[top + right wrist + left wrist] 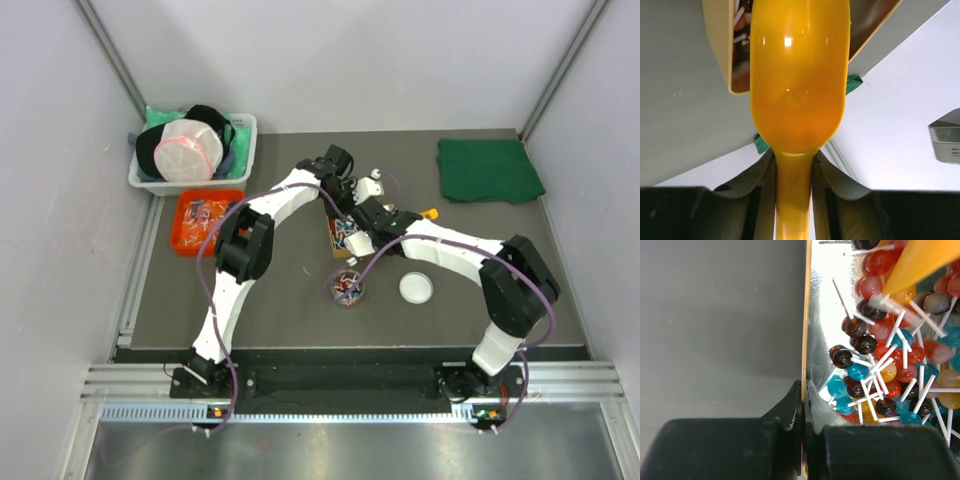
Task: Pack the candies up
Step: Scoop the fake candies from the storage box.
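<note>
the candies (880,370), small round sweets in red, blue, dark brown and amber on white sticks, lie heaped in a tan cardboard box (817,300) with a shiny silver lining, mid-frame in the top view. the left gripper (803,410) is clenched on the box's wall, we judge to steady it. the right gripper (794,175) grasps the handle of a glossy orange plastic scoop (797,75), its bowl at the box mouth, likely for digging. below the box, a small clear round cup (332,290) holding some sweets stands near a white round lid (416,288). the dark grey surface (280,310) also carries a folded green cloth (488,170) upper right, and an orange tray (185,248) and white bin (247,145) upper left; pale walls enclose it.
</note>
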`<state>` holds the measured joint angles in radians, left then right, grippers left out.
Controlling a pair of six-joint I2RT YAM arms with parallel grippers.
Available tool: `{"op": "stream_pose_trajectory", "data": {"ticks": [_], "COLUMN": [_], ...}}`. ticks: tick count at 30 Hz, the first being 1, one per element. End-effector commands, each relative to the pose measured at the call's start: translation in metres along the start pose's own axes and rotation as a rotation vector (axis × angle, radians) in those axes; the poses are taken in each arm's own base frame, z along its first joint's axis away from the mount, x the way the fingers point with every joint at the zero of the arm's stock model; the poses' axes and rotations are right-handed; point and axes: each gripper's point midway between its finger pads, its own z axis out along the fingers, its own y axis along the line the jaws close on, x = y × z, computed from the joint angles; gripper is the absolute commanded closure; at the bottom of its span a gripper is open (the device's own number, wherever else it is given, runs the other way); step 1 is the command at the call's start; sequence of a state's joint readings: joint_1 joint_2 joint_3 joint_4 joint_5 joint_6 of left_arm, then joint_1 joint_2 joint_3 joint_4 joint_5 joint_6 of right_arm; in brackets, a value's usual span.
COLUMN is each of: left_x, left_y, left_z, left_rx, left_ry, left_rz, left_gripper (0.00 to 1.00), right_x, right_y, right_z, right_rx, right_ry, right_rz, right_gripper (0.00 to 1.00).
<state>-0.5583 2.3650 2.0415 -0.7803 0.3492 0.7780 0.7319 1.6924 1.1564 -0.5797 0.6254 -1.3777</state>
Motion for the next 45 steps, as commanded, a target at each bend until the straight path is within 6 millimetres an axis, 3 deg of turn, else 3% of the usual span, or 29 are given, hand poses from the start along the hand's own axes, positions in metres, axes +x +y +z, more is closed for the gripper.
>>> {"op": "stream_pose_trajectory", "data": {"ticks": [1,11,16,28,40,45], "left_x": [-0.042,-0.040,-0.042,-0.045,-0.049,-0.047], "left_y": [0.008,0.006,0.005,-0.003,-0.006,-0.006], "left_z": [-0.032,-0.032,-0.035,-0.030,-0.028,-0.027], "left_rx": [-0.051,-0.050,-0.048,-0.040,-0.041,-0.040], "left_ry": [-0.122,-0.121,-0.127,-0.109,-0.104,-0.101], "left_rz": [0.022,0.024,0.032,0.073,0.080,0.072], "left_gripper": [1.00,1.00,1.00,1.00,1.00,1.00], "right_x": [-0.018,-0.047,-0.045,-0.060,-0.089,-0.100], "right_y": [0.000,0.017,0.026,0.019,0.017,0.029], "right_z": [0.003,0.001,0.009,0.030,0.026,0.018], "right_rx": [-0.006,-0.093,-0.123,-0.082,-0.108,-0.201], "right_ry": [-0.018,-0.221,-0.266,-0.287,-0.374,-0.445], "right_rz": [-0.011,0.042,0.026,-0.041,-0.015,0.058], "right_gripper": [1.00,1.00,1.00,1.00,1.00,1.00]}}
